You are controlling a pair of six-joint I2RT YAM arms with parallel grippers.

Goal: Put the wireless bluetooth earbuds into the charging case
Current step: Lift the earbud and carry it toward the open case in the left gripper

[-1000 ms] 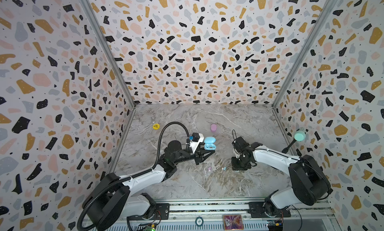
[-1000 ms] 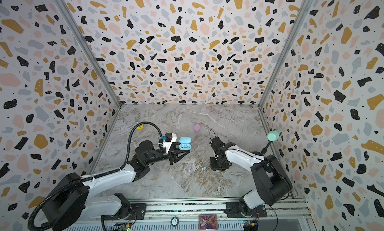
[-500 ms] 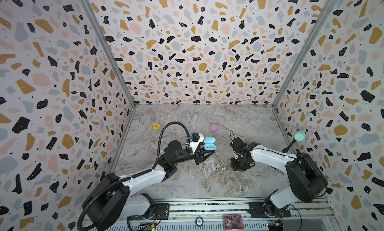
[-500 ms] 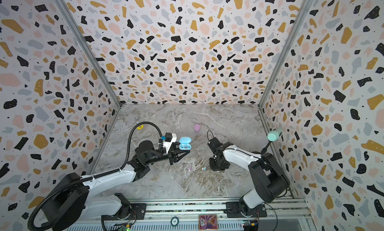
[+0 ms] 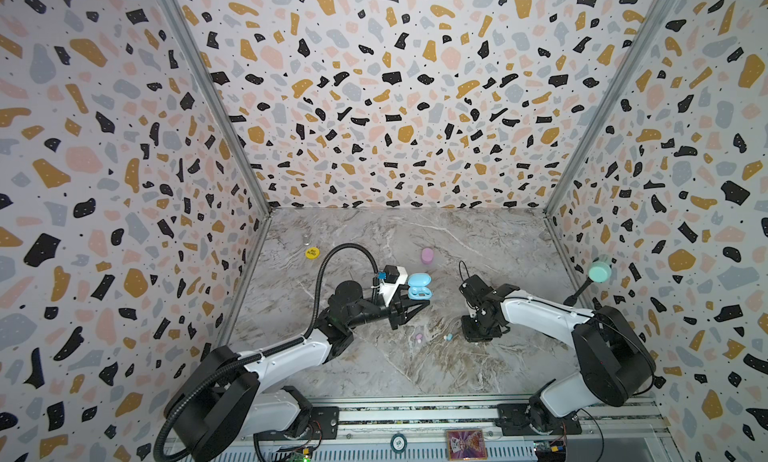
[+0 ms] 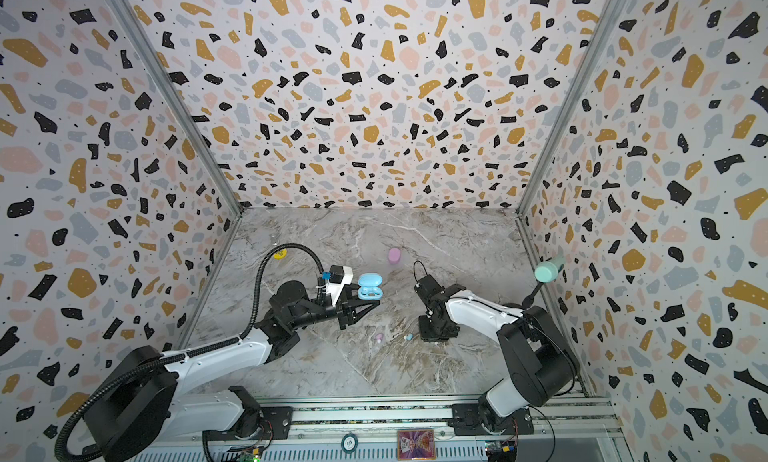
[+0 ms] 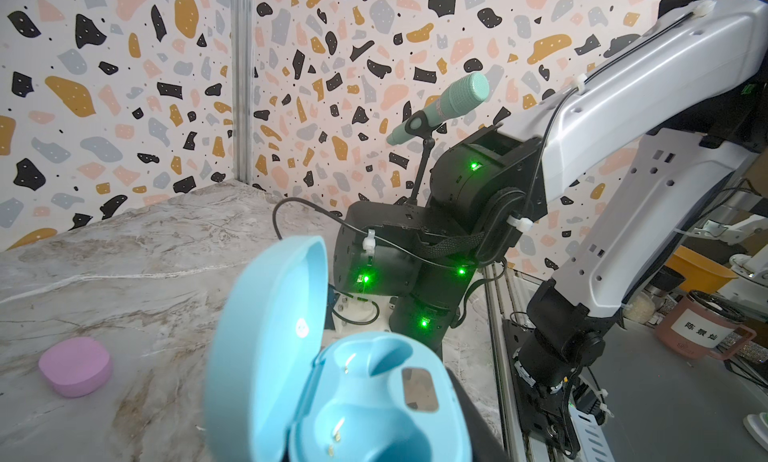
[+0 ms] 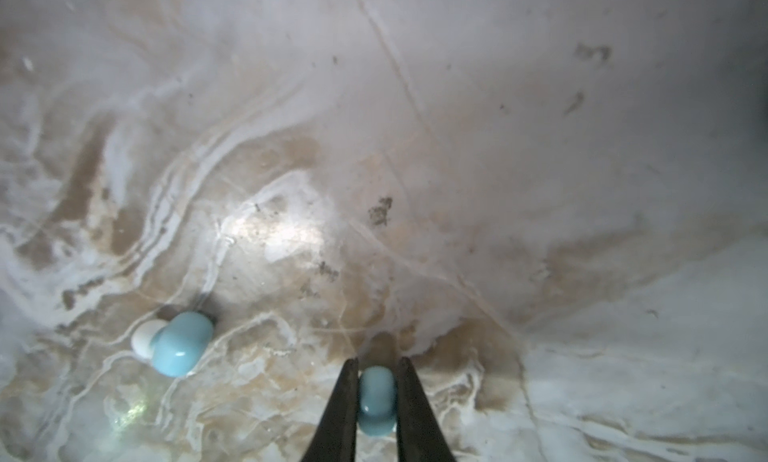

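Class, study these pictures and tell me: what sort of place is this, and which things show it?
Most likely a robot lab's enclosed test cell: a left arm and right arm mounted on a metal rail, terrazzo-print panel walls boxing in a marble-look tabletop, and a microphone on a stand.

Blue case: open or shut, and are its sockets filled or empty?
Open and empty: the blue case has its lid raised, and both sockets show bare gold contacts.

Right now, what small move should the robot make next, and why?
Probably lift: the right end effector is shut on a blue earbud down at the marble table, while the left end effector holds the open blue case, sockets empty, ready to receive it.
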